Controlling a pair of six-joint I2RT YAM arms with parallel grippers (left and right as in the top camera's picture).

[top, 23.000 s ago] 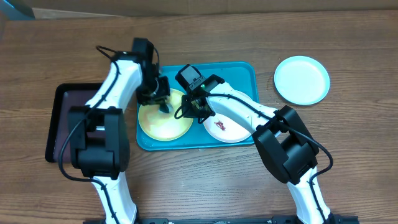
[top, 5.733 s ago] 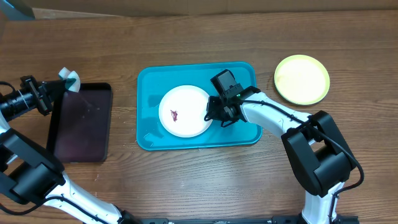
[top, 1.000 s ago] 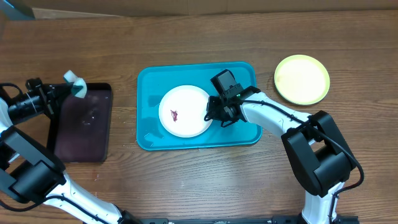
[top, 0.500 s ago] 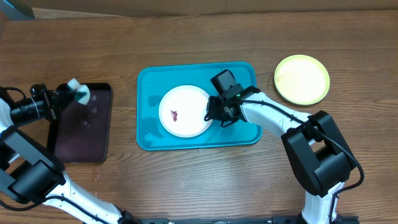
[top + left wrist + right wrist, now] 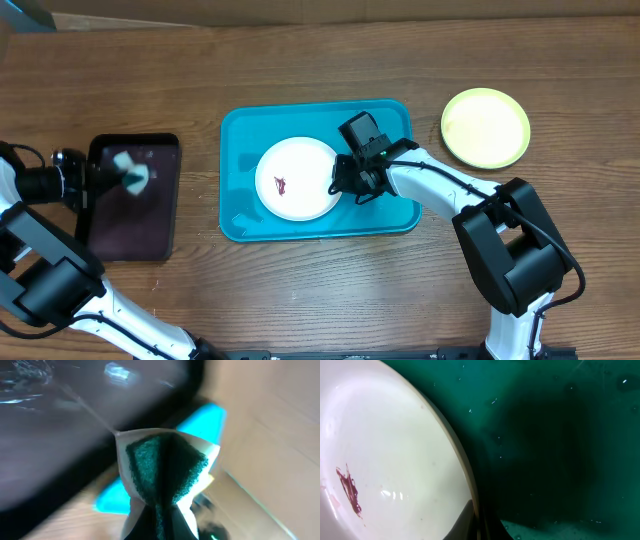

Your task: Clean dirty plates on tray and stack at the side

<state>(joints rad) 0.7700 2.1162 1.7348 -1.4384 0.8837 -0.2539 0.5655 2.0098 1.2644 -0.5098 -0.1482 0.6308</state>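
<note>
A white plate (image 5: pixel 296 178) with a small dark red smear (image 5: pixel 281 185) lies in the turquoise tray (image 5: pixel 235 205). My right gripper (image 5: pixel 347 182) is shut on the plate's right rim; the right wrist view shows the rim (image 5: pixel 465 472) pinched between my fingers (image 5: pixel 479 522) and the smear (image 5: pixel 350 491) at the left. A yellow-green plate (image 5: pixel 485 127) lies on the table at the right, hiding anything beneath it. My left gripper (image 5: pixel 115 176) is shut on a green and white sponge (image 5: pixel 130 171), seen close in the left wrist view (image 5: pixel 165 467), over the black tray (image 5: pixel 135 220).
The black tray holds a thin film of liquid (image 5: pixel 60 405). The left arm (image 5: pixel 40 185) reaches in from the table's left edge. The right arm (image 5: pixel 450 185) crosses the turquoise tray's right end. Bare wooden table (image 5: pixel 320 290) lies in front.
My left gripper has swung with the sponge from the black tray's far left corner down over the tray. The right gripper and white plate have not moved.
</note>
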